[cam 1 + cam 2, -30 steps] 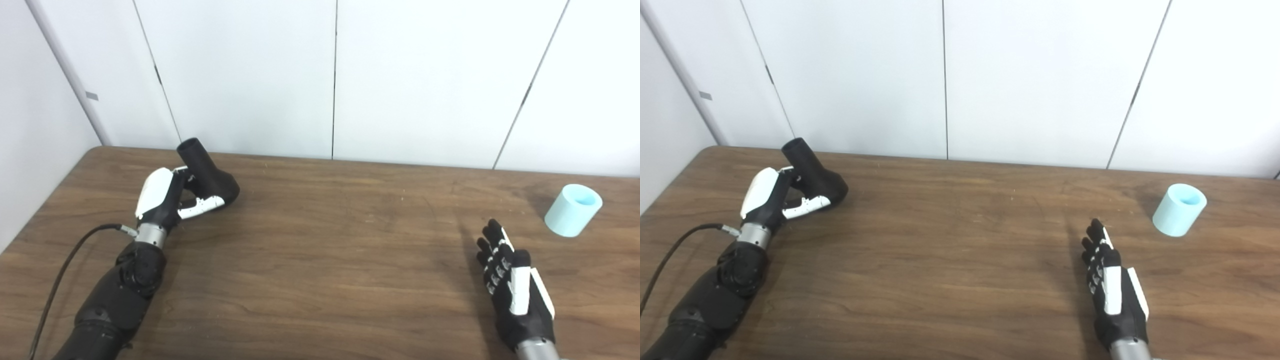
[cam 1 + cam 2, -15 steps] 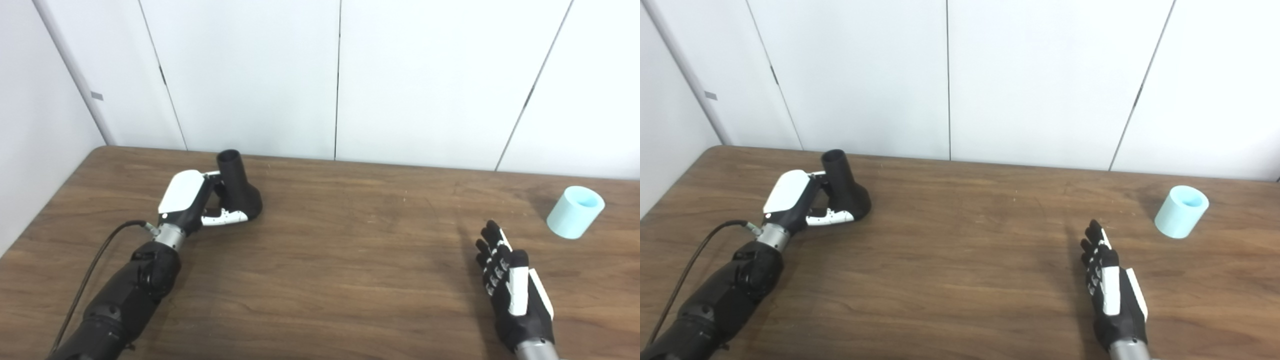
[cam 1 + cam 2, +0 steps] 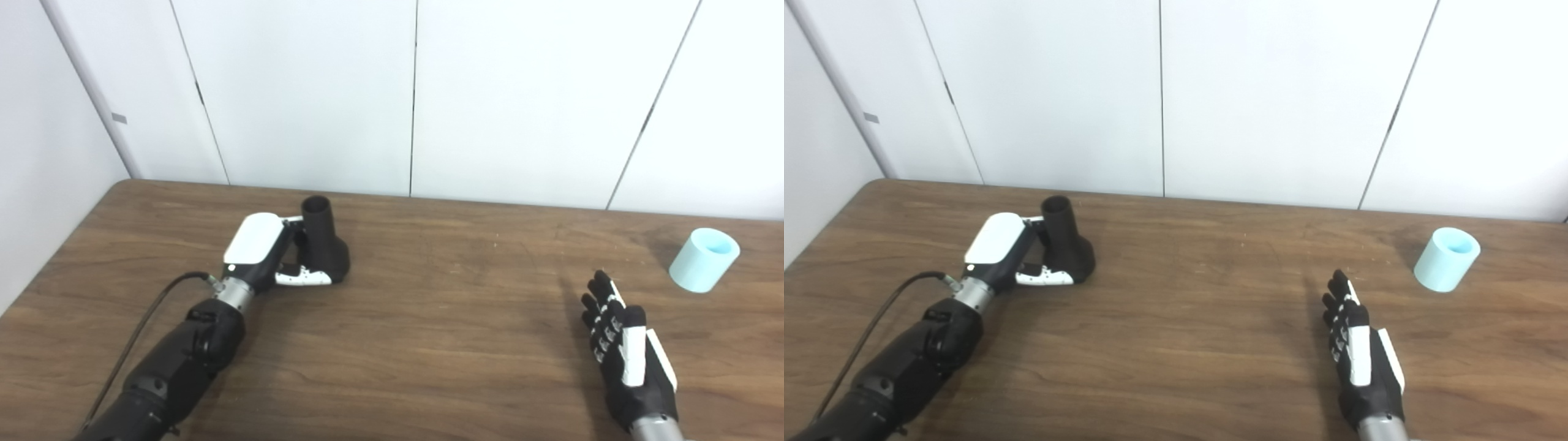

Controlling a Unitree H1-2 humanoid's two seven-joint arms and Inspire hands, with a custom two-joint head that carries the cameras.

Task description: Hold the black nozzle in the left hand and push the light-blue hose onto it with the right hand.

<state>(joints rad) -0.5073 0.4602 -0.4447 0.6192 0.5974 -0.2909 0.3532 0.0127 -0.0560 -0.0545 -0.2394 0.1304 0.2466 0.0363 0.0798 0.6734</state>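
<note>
Left hand grips the black nozzle upright; right hand, fingers straight and empty, near light-blue hose.

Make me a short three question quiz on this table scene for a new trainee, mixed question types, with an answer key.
1. True or false: the left robot hand is closed around the black nozzle.
2. Multiple choice: where is the light-blue hose? A) in the right robot hand; B) lying on the table beyond the right robot hand, untouched; C) already pushed onto the nozzle.
3. Fill in: the nozzle's narrow open end points ____.

Key: 1 true. 2 B. 3 up.
</note>
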